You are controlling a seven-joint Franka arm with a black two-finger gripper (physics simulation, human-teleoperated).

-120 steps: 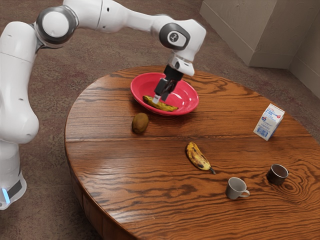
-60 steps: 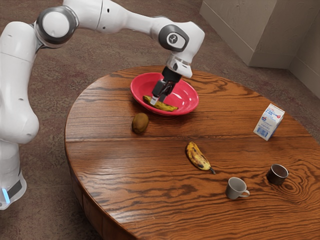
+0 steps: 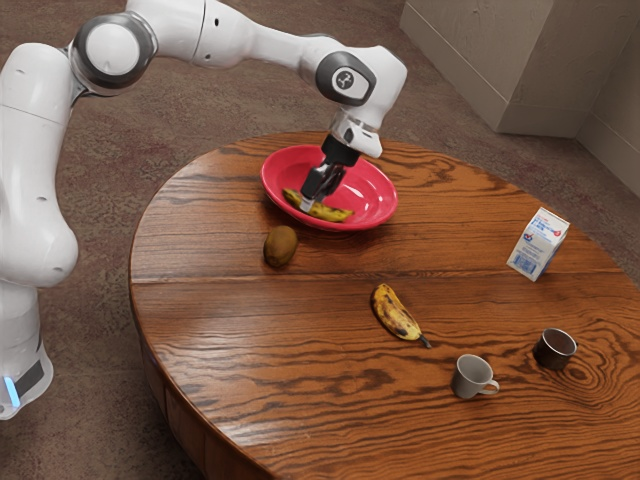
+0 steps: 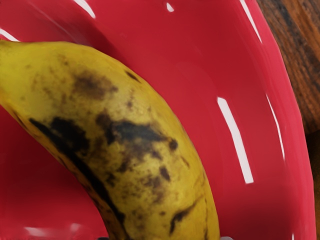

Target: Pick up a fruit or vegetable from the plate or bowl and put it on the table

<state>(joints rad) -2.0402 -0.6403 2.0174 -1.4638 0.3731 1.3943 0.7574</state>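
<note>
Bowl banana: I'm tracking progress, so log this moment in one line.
hand: at banana | banana: in bowl | kiwi, other banana: on table | placing: pending

White Franka arm rising at the exterior view's left, arched toward its right, black 2-finger gripper angled downward, clamped.

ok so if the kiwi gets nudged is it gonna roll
Probably: the kiwi is a rounded oval lying on bare, flat table, so a light push could set it rolling, likely along a curved path given its longer shape. Its brown skin looks dull rather than glossy, so it seems unlikely to be very slippery in a grip.
</note>
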